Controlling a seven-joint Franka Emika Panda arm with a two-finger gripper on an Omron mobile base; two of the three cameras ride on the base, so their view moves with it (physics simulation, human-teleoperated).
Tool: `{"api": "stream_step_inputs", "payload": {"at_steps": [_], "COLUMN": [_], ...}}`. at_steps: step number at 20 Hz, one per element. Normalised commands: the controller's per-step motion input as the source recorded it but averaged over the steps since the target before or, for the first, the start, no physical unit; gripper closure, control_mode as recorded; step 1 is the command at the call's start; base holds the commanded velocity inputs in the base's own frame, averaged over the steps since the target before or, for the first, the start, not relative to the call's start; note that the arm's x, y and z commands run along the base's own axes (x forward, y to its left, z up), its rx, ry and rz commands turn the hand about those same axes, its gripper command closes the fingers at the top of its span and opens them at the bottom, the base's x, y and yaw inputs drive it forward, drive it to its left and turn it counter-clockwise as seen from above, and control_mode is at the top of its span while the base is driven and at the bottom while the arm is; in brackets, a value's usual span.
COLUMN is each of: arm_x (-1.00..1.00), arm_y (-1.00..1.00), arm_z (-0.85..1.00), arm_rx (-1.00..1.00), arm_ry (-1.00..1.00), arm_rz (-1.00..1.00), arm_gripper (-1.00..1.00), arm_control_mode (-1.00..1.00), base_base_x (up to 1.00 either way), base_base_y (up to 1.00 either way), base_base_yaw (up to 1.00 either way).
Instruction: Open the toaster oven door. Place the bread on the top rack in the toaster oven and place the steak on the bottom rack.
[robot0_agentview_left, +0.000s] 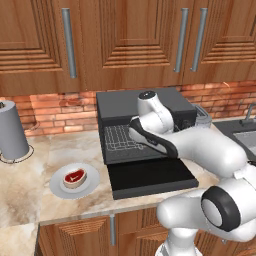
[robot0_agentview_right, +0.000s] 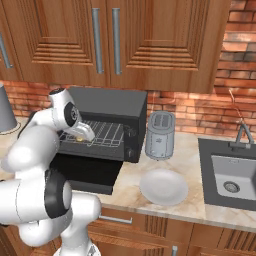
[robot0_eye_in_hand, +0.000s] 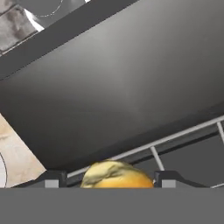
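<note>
Marble worktop (robot0_agentview_left: 30, 200) carried a white plate (robot0_agentview_left: 56, 186) with the steak (robot0_agentview_left: 75, 177) at the near left. To the right of it the toaster oven door (robot0_agentview_left: 150, 179) lay folded down flat. The claw (robot0_eye_in_hand: 106, 178) reached into the toaster oven (robot0_agentview_right: 112, 105), its fingertips (robot0_eye_in_hand: 51, 178) parted either side of the bread (robot0_eye_in_hand: 117, 176); whether they gripped it I could not tell. The bread sat at a wire rack (robot0_agentview_right: 105, 134).

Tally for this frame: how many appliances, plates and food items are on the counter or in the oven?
Appliances: 2, boxy black toaster oven and small silver toaster.
Plates: 2, round white plate under the steak and bare round white plate.
Food: 2, raw red steak and golden bread.
Total: 6
</note>
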Motion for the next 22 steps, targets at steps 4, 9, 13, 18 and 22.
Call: {"api": "stream_step_inputs", "payload": {"at_steps": [4, 9, 13, 18, 22], "arm_x": [0.05, 0.0, -0.17, -0.42, -0.72], "arm_y": [0.04, 0.09, 0.0, 0.0, 0.13], "arm_z": [-0.7, -0.88, -0.07, 0.1, 0.33], "arm_rx": [0.0, -0.01, 0.0, 0.0, 0.0], "arm_ry": [0.0, 0.0, 0.0, 0.0, 0.02], "arm_rz": [0.03, 0.05, 0.04, 0.05, 0.06], "arm_gripper": [1.0, -1.0, -1.0, -1.0, -1.0], "arm_control_mode": [-1.0, -1.0, -1.0, -1.0, -1.0], "base_base_x": [0.0, 0.0, 0.0, 0.0, 0.0], "base_base_y": [0.0, 0.0, 0.0, 0.0, 0.0], "base_base_yaw": [0.0, 0.0, 0.0, 0.0, 0.0]}}
